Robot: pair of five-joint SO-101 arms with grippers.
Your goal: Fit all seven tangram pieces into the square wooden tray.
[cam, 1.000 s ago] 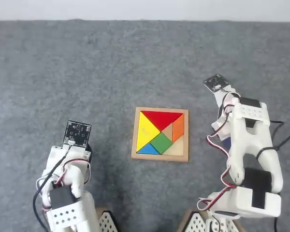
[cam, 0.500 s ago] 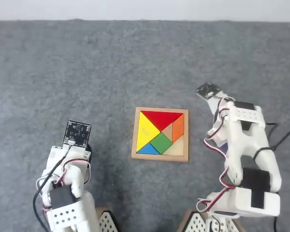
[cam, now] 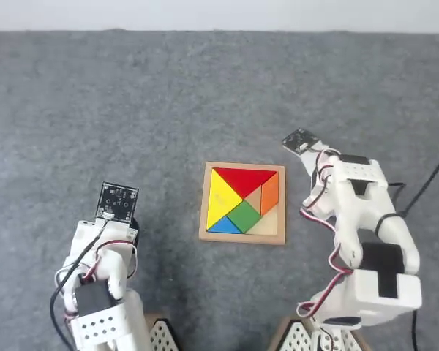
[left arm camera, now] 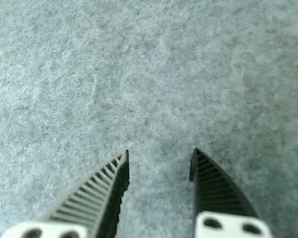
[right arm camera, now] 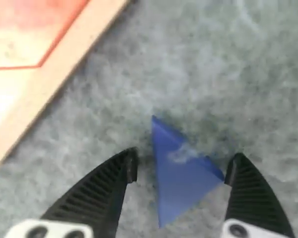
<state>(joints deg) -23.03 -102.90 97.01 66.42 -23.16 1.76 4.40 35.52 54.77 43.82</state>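
Lying flat on the carpet (left arm camera: 139, 74) just right of the tray (cam: 242, 239), the blue triangle (right arm camera: 181, 171) sits between the right gripper's (right arm camera: 184, 154) wide-spread fingers (right arm camera: 104, 188), not yet pinched. The tray holds coloured pieces (cam: 238, 197); a pale patch (cam: 267, 223) at its near right corner may be the free slot. The left gripper (left arm camera: 160, 151) hangs open over bare carpet, well left. Risk: the triangle's slanted edges could squirt out as the fingers close, or the tips could snag the pile and ride over the thin piece.
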